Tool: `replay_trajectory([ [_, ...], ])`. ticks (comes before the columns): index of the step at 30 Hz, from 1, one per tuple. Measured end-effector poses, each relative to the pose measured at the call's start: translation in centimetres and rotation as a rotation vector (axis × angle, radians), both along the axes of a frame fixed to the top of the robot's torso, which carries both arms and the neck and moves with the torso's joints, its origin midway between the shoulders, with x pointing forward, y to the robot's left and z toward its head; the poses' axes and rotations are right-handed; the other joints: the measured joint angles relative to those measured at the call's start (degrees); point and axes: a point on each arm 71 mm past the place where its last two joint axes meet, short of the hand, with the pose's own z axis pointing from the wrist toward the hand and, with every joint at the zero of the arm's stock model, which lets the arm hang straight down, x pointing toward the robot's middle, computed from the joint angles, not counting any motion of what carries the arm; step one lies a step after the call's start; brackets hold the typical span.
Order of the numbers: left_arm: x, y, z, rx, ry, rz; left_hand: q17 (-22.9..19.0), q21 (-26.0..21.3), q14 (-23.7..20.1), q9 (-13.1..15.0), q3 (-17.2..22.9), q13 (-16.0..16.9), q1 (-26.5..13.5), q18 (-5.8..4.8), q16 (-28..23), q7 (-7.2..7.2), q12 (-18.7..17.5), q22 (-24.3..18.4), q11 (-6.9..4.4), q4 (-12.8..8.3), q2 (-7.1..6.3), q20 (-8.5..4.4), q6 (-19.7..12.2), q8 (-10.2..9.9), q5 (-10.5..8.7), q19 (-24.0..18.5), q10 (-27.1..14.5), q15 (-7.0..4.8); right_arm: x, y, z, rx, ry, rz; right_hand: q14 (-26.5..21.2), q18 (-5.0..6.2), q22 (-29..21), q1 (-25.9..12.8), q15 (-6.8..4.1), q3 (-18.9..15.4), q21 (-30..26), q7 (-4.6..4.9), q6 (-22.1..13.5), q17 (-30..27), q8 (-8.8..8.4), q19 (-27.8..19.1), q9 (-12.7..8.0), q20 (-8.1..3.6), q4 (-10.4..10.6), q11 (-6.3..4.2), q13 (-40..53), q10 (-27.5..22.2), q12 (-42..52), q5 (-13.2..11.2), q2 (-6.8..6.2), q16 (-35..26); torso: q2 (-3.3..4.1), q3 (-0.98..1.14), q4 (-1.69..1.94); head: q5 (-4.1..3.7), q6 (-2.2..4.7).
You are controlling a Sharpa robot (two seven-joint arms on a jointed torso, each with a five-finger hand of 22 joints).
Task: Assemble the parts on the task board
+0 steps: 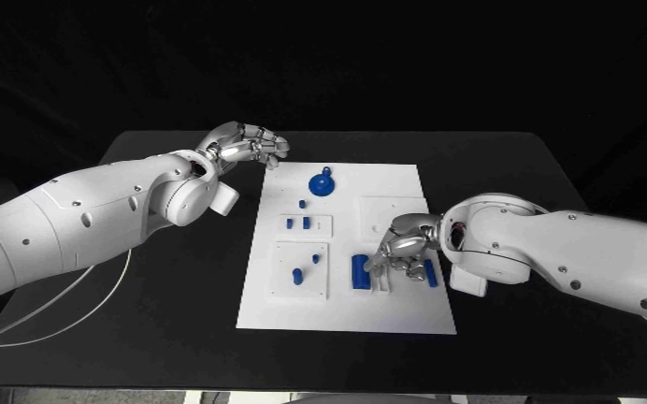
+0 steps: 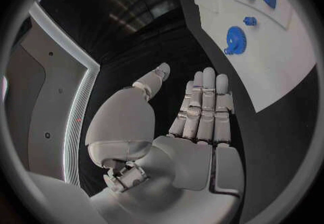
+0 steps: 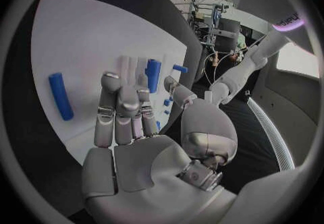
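The white task board [image 1: 344,306] lies mid-table. A blue gear [image 1: 321,183] sits at its far end, also seen as the blue gear [image 2: 235,39]. My right hand [image 1: 402,250] hovers well above the board's near right part, fingers pointing down between a blue block [image 1: 360,271] and a blue cylinder [image 1: 430,273]. In its wrist view the right hand [image 3: 125,110] holds nothing, with the cylinder [image 3: 61,96] and block [image 3: 153,75] on either side of its fingers. My left hand [image 1: 247,145] is off the board's far left corner; the left hand [image 2: 196,121] shows straight fingers and an empty palm.
Two small blue squares [image 1: 298,223] stand in a raised plate at mid-board, and two short blue pegs [image 1: 296,276] in another plate nearer me. A white cable [image 1: 81,292] loops on the table's left. Black table [image 1: 512,170] surrounds the board.
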Motion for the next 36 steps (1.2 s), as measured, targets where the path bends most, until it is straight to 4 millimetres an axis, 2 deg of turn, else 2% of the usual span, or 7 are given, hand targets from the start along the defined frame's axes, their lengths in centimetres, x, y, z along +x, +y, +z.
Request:
replay_trajectory([
  [7,0.1,0.1,0.0,0.001,0.0,0.003,0.0,0.0,0.0,0.0,0.0,0.0,0.0,-0.01,0.0,0.0,0.0,-0.01,0.0,0.0,0.0,0.0,0.0,0.0,0.0,0.0,0.0,0.0,1.2,-1.2,2.4,0.049,-0.032,-0.033,0.0,0.0,0.0,0.24,0.0,-0.35,0.0,0.07,-0.07,0.04,0.0,0.0,0.06,0.0,-0.35,0.0,0.08,0.0,0.0,0.0,-0.23,0.0,0.0,0.0,0.0,-0.29,0.33],
  [14,0.1,-0.2,0.0,0.0,0.001,-0.002,0.04,0.0,0.0,-0.05,0.0,-0.01,0.0,-0.02,0.0,0.0,0.0,0.05,0.0,0.0,0.0,0.0,0.0,0.0,0.0,0.0,0.0,0.0,3.0,-4.1,3.8,0.025,-0.033,-0.077,0.0,0.01,0.0,0.27,0.0,-0.66,0.0,-0.03,-0.31,0.09,0.0,-0.01,0.13,0.01,-0.7,0.01,0.15,-0.01,0.0,0.0,-0.2,-0.05,-0.01,0.0,0.02,-0.78,0.68],
  [16,0.1,-0.3,-0.1,-0.001,0.001,-0.005,0.05,0.0,0.0,-0.05,0.0,-0.01,0.0,-0.02,0.0,0.0,0.0,0.05,0.0,0.0,0.0,0.0,0.0,0.0,0.0,0.0,0.0,0.0,3.1,-5.2,3.7,0.0,-0.028,-0.082,0.0,0.01,0.0,0.94,0.0,-0.32,0.0,-0.05,-0.35,0.09,0.0,-0.01,0.13,0.01,-1.18,0.02,0.17,-0.02,-0.22,0.0,0.48,-0.27,-0.01,0.0,0.02,-0.92,0.76],
  [20,0.1,-0.3,-0.1,-0.001,0.003,-0.008,0.05,0.0,0.0,-0.05,0.0,-0.01,0.0,-0.02,0.0,0.0,0.0,0.05,0.0,0.0,0.0,0.0,0.0,0.0,0.0,0.0,0.0,0.0,2.7,-6.4,3.4,-0.068,-0.003,-0.059,0.0,0.01,0.0,2.01,0.0,0.01,-0.01,0.03,-0.44,0.15,0.0,-0.01,0.2,0.01,-1.82,0.1,0.24,-0.11,-0.22,0.0,0.87,-0.28,0.01,-0.02,0.05,-1.06,0.86],
  [31,0.0,-0.2,-0.1,-0.001,0.003,-0.006,0.1,0.0,0.0,-0.1,0.0,-0.02,0.0,-0.04,0.0,0.0,0.0,0.09,0.0,0.0,0.0,0.0,0.0,0.23,0.0,0.0,0.0,0.0,1.4,-8.9,2.7,-0.235,-0.007,-0.037,0.0,0.03,0.0,2.06,0.0,0.33,-0.01,0.04,-0.45,0.22,0.0,-0.1,0.28,0.1,-1.61,0.11,0.38,-0.12,-0.21,0.0,0.83,-0.28,0.04,0.04,-0.05,-1.36,0.82],
  [36,0.0,-0.2,-0.1,-0.001,0.003,-0.006,0.1,0.0,0.0,-0.1,0.0,-0.02,0.0,-0.04,0.0,0.0,0.0,0.09,0.0,0.0,0.0,0.0,0.0,0.23,0.0,0.0,0.0,0.0,1.2,-8.9,2.5,-0.285,-0.026,-0.02,0.0,0.03,0.0,1.16,0.0,0.28,-0.01,0.04,-0.45,0.29,0.0,-0.11,0.34,0.11,-0.46,0.11,0.47,-0.12,-0.43,0.0,0.47,-0.28,0.02,0.04,-0.09,-1.53,0.76],
])
